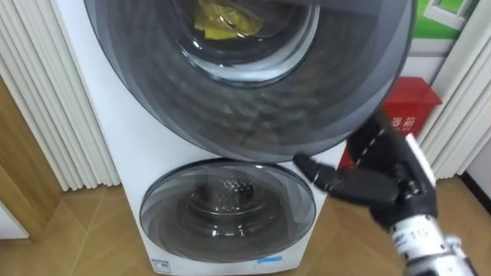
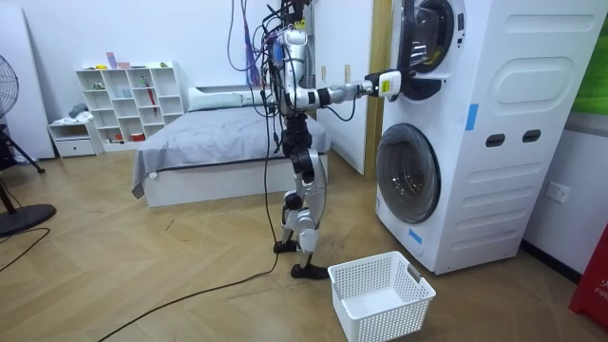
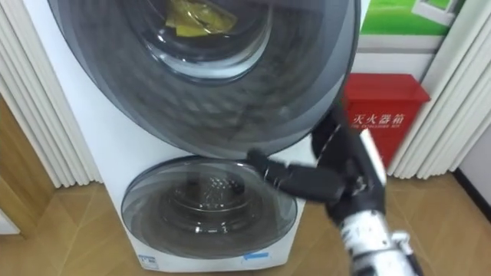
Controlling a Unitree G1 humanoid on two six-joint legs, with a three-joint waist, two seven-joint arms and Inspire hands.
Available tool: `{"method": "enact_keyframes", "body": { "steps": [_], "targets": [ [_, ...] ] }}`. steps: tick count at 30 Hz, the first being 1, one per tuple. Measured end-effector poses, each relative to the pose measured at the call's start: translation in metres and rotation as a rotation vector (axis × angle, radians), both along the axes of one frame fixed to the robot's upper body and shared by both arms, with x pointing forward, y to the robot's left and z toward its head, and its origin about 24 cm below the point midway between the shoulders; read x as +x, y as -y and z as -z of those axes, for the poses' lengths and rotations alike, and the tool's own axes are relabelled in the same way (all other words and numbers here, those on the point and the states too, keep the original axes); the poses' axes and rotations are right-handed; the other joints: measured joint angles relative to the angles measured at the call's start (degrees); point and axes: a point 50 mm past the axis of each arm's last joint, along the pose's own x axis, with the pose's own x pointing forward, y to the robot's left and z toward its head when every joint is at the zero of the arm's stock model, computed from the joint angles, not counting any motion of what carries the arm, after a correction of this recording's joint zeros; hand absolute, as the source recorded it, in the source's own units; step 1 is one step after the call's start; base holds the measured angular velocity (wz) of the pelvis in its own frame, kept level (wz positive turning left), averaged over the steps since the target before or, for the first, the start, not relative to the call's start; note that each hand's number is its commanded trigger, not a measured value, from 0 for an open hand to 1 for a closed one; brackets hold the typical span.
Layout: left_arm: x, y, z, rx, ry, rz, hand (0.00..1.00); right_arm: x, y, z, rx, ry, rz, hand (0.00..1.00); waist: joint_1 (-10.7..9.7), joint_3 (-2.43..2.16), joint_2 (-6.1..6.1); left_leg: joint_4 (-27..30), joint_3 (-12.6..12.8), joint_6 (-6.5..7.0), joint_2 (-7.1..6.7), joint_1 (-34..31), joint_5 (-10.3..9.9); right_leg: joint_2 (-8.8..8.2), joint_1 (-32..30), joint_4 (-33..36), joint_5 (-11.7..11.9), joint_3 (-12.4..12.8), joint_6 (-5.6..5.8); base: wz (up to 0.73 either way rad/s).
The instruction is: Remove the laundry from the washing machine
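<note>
Up and to the left of the right hand, behind the round glass of the upper door, lies a yellow garment inside the top drum of the washing machine; nothing has been taken out yet. The hand sits at the lower right rim of that door, touching or just beside it. It is open, not closed on the rim; whether the door is already ajar I cannot tell. By my judgement the step in hand is getting the door open, the first of the task. The next move calls for a firm hold on the rim and a swing of the door clear of the opening, then a reach up and leftward into the drum for the cloth. Below and left of the hand is the lower door, shut, with a bare metal drum behind it. Just behind the hand, to its right, stands a red box against the wall, with a green sign above it. White ribbed panels flank the machine on both sides. The room view shows the robot upright on a wooden floor, arm stretched level to the machine. A white basket waits low beneath the hand, near the machine's foot. Well behind the robot are a grey bed, a white shelf and a fan.
</note>
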Motion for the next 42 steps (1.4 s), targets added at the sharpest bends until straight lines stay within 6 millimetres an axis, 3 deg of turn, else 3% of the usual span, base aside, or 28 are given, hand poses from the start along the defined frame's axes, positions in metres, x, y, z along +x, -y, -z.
{"method": "enact_keyframes", "body": {
  "steps": [8,15,20,29,33,38,42],
  "targets": [
    [0.001,0.000,0.000,0.013,0.003,0.005,0.00,-0.015,-0.004,0.018,-0.007,-0.082,-0.082,0.00,-0.37,0.18,0.69,0.09,1.18,0.01,0.04,-0.07,0.00,-0.03,-0.17,-0.06,-0.36,0.22,0.15,0.00],
    [0.005,0.002,0.000,-0.011,0.016,0.019,0.00,-0.016,-0.006,0.018,-0.051,-0.073,-0.115,0.00,-0.34,0.18,0.92,0.15,3.34,0.01,0.04,-0.01,0.00,0.04,-0.48,-0.10,-0.38,1.42,0.19,-0.08],
    [0.019,0.007,0.000,-0.029,0.060,0.058,0.00,-0.017,-0.011,0.018,-0.049,-0.070,-0.141,0.00,-0.04,0.06,0.99,0.12,4.76,0.01,0.08,-0.05,0.00,0.12,-0.92,0.03,-0.40,2.11,0.21,-0.08],
    [0.026,0.010,0.001,-0.084,0.075,0.066,0.00,-0.017,-0.018,0.009,-0.072,-0.038,-0.186,0.00,-0.17,-0.01,0.96,0.04,4.95,0.01,0.09,0.05,0.01,0.26,-1.44,0.48,-0.39,3.00,0.21,-0.08],
    [0.027,0.008,0.001,-0.078,0.070,0.076,0.00,-0.010,-0.017,0.003,-0.137,-0.009,-0.194,0.00,-0.02,0.33,0.25,0.03,4.94,0.01,0.25,0.01,0.01,0.34,-1.94,1.09,-0.36,2.97,0.10,-0.06],
    [0.027,0.004,0.000,-0.070,0.073,0.080,0.00,-0.010,-0.017,0.001,-0.194,-0.008,-0.196,0.00,0.20,0.29,-0.44,0.05,4.95,0.02,0.24,-0.11,0.01,0.39,-2.18,1.12,-0.39,3.06,-0.08,-0.01],
    [0.024,0.001,0.000,-0.062,0.068,0.080,0.00,-0.008,-0.017,-0.002,-0.234,-0.007,-0.189,0.00,1.70,0.31,-1.12,0.05,5.05,0.01,0.37,-0.17,0.01,0.63,-3.01,1.82,-0.24,3.44,-0.40,-0.13]
  ]
}}
